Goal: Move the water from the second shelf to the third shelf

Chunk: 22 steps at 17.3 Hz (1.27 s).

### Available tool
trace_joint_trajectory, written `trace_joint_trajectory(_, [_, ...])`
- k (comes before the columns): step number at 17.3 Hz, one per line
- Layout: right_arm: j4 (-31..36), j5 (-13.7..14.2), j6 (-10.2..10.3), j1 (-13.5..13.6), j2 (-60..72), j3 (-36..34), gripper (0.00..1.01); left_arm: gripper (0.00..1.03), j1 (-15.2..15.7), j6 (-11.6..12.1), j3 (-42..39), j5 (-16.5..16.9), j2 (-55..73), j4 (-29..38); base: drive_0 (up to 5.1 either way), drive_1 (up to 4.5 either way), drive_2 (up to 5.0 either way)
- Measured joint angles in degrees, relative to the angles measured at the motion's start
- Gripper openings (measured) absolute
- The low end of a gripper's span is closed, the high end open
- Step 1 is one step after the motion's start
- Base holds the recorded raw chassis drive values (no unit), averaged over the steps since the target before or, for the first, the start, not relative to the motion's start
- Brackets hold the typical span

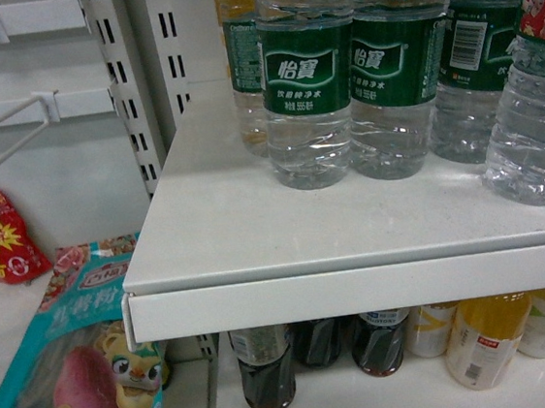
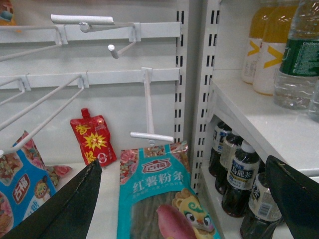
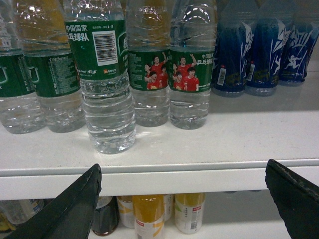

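Several clear ribbed bottles of water (image 1: 307,83) with dark green labels stand in rows on a white shelf (image 1: 359,287). In the right wrist view one water bottle (image 3: 107,99), barcode facing me, stands forward of the others, and two behind it (image 3: 187,74) show red-shirted athletes. My right gripper (image 3: 184,167) is open just in front of the shelf lip (image 3: 199,177), level with it, and holds nothing. Away to the left, my left gripper (image 2: 184,163) is open and empty over a lower ledge; water (image 2: 299,59) shows at that view's upper right. Neither gripper shows in the head view.
Below the water shelf stand dark tea bottles (image 1: 265,365) and yellow juice bottles (image 3: 147,214). Blue-labelled bottles (image 3: 259,50) stand right of the water. Left of the slotted upright (image 1: 128,83) are white peg hooks (image 2: 149,114), a red pouch (image 2: 92,137) and a teal noodle packet (image 2: 159,199).
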Motion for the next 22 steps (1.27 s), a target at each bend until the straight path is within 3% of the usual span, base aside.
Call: trace_joint_trajectory(22, [0.0, -0.04, -0.11, 0.0, 0.02, 0.0, 0.98, 0.98, 0.0, 0.0, 0.0, 0.0, 0.0, 0.0, 0.0, 0.0, 0.0])
